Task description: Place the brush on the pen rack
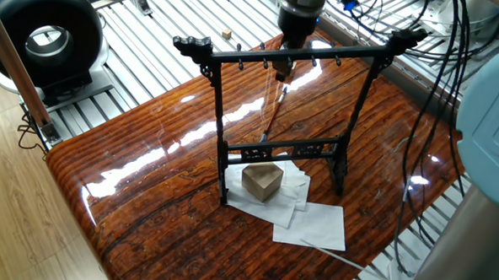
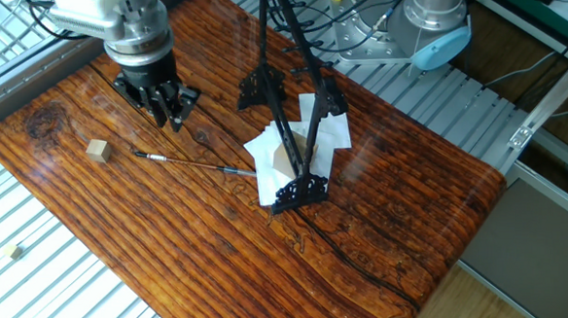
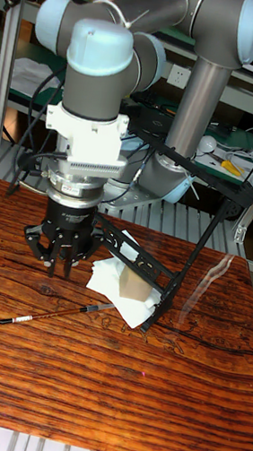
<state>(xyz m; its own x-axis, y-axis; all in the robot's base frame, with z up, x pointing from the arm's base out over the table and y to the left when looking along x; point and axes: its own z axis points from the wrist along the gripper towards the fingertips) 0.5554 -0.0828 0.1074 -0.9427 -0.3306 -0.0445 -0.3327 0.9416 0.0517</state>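
The brush (image 2: 191,163) lies flat on the wooden table, a thin dark stick running from near a small block toward the rack; it also shows as the brush (image 1: 272,116) and the brush (image 3: 53,313). The pen rack (image 1: 295,56) stands upright mid-table, a black frame with a pegged crossbar, seen too as the pen rack (image 2: 287,130) and the pen rack (image 3: 198,241). My gripper (image 2: 170,117) hangs well above the table, a short way behind the brush's tip end, fingers pointing down and open with nothing between them. It shows again as the gripper (image 3: 57,266) and the gripper (image 1: 284,71).
A small wooden cube (image 2: 97,149) sits near the brush's end. A tan box (image 1: 262,181) rests on white paper sheets (image 1: 312,225) under the rack. Another tiny cube (image 1: 226,33) lies on the metal slats. A black round fan (image 1: 45,36) stands at the left.
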